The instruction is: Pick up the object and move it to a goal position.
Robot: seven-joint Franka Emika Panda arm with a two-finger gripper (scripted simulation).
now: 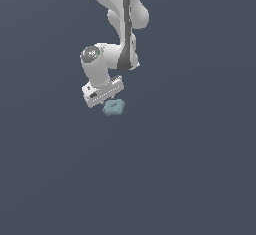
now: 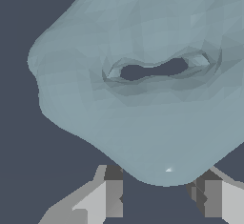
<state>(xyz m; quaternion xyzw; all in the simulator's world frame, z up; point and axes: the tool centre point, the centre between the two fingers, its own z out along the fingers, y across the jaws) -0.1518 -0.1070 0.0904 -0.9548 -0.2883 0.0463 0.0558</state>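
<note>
**Hand low over the lump, grasp not confirmed**

The white Panda arm's gripper (image 1: 111, 100) hangs tilted just above the small matte teal-blue lump (image 1: 114, 108), rounded, bumpy-edged, on the flat dark grey ground (image 1: 190, 179). Likely lined up for a pinch.

Wrist view: the lump (image 2: 143, 99) fills most of the frame, a dark slit-like hollow across its face. 2 grey fingertips (image 2: 112, 197) stand apart, 1 to each side of its near end (contact unclear). Jaws parted; whether they are pressing on the lump, cannot tell. No goal marker visible.
</note>
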